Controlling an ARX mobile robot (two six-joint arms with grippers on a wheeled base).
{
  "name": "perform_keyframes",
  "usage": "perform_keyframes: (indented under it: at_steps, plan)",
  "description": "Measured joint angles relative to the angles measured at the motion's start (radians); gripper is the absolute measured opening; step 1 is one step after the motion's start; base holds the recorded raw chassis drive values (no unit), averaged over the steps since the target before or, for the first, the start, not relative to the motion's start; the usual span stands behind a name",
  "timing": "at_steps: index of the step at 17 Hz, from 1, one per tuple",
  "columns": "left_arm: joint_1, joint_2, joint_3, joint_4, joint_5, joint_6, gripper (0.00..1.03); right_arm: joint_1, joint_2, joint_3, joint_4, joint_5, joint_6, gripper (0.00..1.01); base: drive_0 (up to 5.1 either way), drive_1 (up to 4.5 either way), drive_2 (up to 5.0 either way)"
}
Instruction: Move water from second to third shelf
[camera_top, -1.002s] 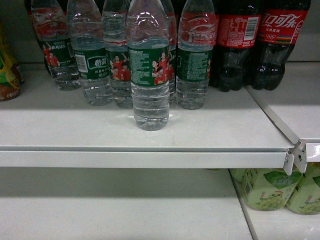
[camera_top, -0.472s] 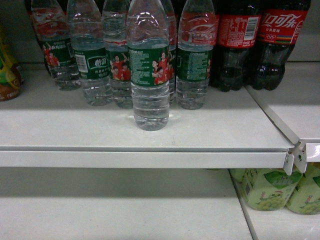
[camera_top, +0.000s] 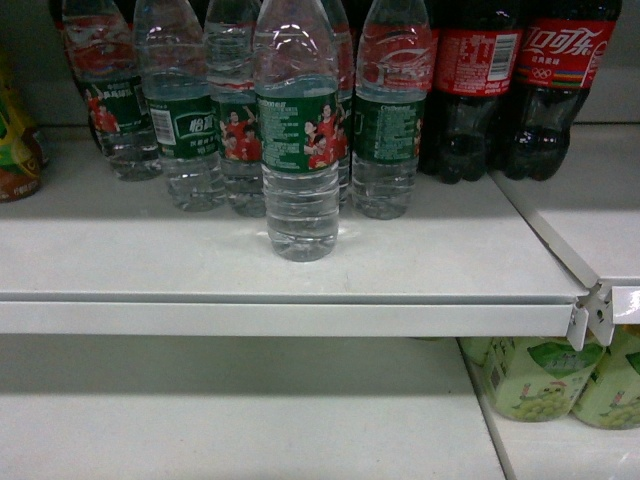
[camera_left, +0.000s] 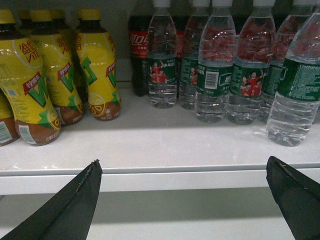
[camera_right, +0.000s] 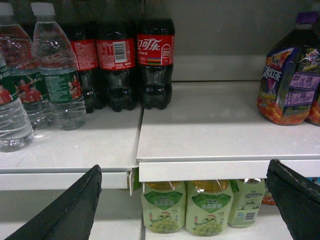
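Note:
Several clear water bottles with green labels stand on the white upper shelf (camera_top: 120, 260). One water bottle (camera_top: 297, 140) stands alone in front of the row, nearest the shelf edge. In the left wrist view that front bottle (camera_left: 295, 95) is at the far right. My left gripper (camera_left: 182, 167) is open, its dark fingers (camera_left: 75, 205) level with the shelf's front lip and short of the bottles, holding nothing. My right gripper (camera_right: 184, 170) is open too, facing the shelf joint right of the water (camera_right: 57, 80). Neither gripper shows in the head view.
Dark cola bottles (camera_top: 520, 90) with red labels stand right of the water. Yellow drink bottles (camera_left: 95, 65) stand at the left. Pale green grape drinks (camera_right: 182, 207) sit on the lower shelf (camera_top: 230, 420). A purple-labelled bottle (camera_right: 290, 75) stands at the far right.

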Motion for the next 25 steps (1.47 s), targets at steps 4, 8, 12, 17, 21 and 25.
perform_keyframes:
  at_steps: [4, 8, 12, 17, 21, 25]
  plan:
    - [0.000, 0.000, 0.000, 0.000, 0.000, 0.000, 0.98, 0.031, 0.112, 0.060, -0.182, 0.115, 0.130, 0.98, 0.0, 0.00, 0.0]
    - [0.000, 0.000, 0.000, 0.000, 0.000, 0.000, 0.98, -0.160, 0.299, 0.171, 0.015, -0.056, 0.163, 0.98, 0.0, 0.00, 0.0]
    - [0.000, 0.000, 0.000, 0.000, 0.000, 0.000, 0.98, -0.188, 0.594, 0.352, 0.240, -0.128, 0.137, 0.98, 0.0, 0.00, 0.0]
    - [0.000, 0.000, 0.000, 0.000, 0.000, 0.000, 0.98, 0.042, 0.816, 0.364, 0.378, -0.052, 0.093, 0.98, 0.0, 0.00, 0.0]
    - [0.000, 0.000, 0.000, 0.000, 0.000, 0.000, 0.98, 0.243, 1.017, 0.360, 0.522, -0.008, 0.051, 0.98, 0.0, 0.00, 0.0]
    - [0.000, 0.000, 0.000, 0.000, 0.000, 0.000, 0.98, 0.299, 1.093, 0.366, 0.564, 0.007, 0.037, 0.98, 0.0, 0.00, 0.0]
